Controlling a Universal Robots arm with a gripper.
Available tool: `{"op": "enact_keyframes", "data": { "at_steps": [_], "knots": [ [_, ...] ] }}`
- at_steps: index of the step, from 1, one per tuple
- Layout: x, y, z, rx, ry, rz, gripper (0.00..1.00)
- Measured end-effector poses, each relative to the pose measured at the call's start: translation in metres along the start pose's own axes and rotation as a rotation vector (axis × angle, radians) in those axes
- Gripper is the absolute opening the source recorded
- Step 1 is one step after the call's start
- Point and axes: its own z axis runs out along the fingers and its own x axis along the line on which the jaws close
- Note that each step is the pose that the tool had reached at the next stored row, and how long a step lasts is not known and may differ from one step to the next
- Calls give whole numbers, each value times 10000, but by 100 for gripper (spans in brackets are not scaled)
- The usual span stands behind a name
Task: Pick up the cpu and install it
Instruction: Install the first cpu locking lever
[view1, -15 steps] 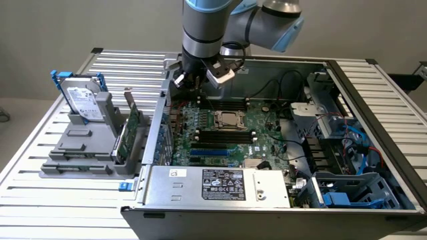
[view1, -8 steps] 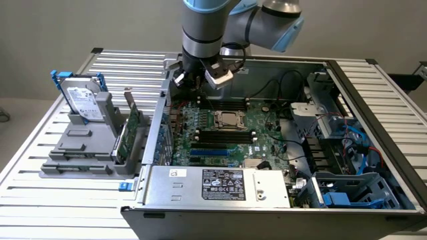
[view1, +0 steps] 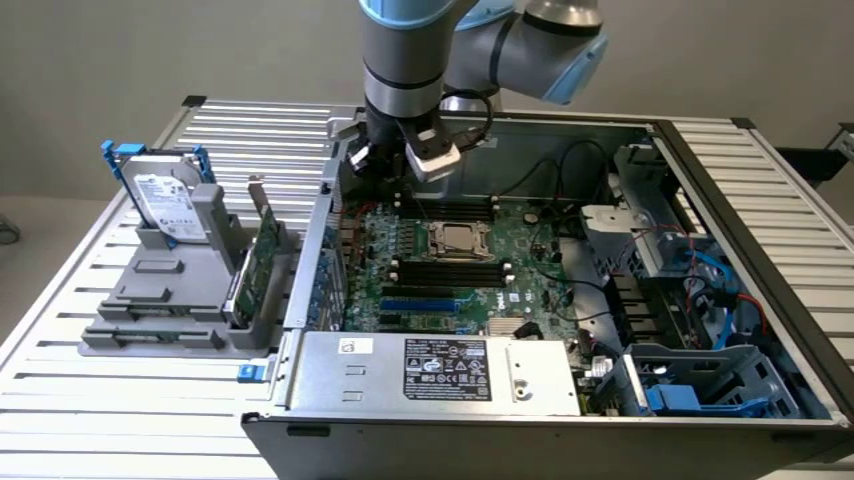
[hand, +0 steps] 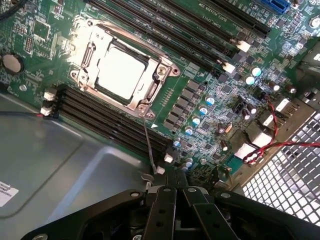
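The cpu (view1: 454, 240) is a small square chip with a pale metal top. It lies flat inside the metal socket frame (hand: 150, 95) on the green motherboard (view1: 534, 285) of the open computer case. In the wrist view the cpu (hand: 121, 70) shines bright under the light. My gripper (view1: 379, 190) hangs over the far corner of the board, on the exterior view's left of the socket and apart from the chip. In the wrist view the gripper (hand: 175, 192) has its black fingers (hand: 161, 210) pressed together, shut, with nothing between them.
Black memory slots (hand: 115, 125) run along both sides of the socket. Red wires (hand: 280, 147) cross near the case's perforated wall. A power supply (view1: 441, 372) closes the case's near side. Outside, a grey holder (view1: 160, 300) carries a hard drive (view1: 171, 205) and an upright green card (view1: 267, 250).
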Motion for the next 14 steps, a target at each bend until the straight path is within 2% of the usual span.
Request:
{"op": "enact_keyframes", "data": {
  "at_steps": [7, 14],
  "knots": [
    [-10, 23, 46, -78, 204, 589, 11],
    [-16, 39, 91, -128, 340, 981, 11]
  ]
}}
